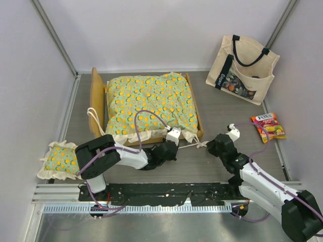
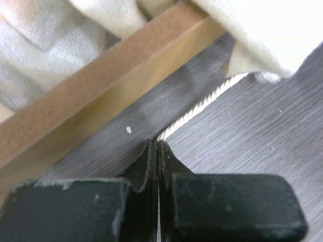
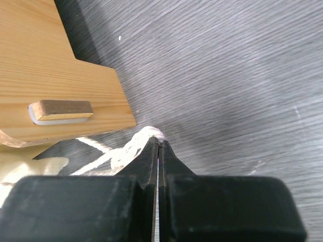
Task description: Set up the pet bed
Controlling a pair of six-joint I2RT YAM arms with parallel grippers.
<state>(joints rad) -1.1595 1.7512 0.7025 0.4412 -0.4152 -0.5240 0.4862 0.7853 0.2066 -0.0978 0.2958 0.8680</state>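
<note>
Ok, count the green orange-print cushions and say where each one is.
2. The large mattress cushion lies in the wooden bed frame, mid-table; the small ruffled pillow lies at the near left, beside the left arm. More could be hidden inside the tote bag.

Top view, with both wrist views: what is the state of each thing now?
Mattress cushion: lying inside the wood frame.
Left hand: shut on tie cord.
Right hand: shut on bunched cord.
Tote bag: propped upright.
Small pillow: outside the frame, on the table.
Candy bag: lying flat.
</note>
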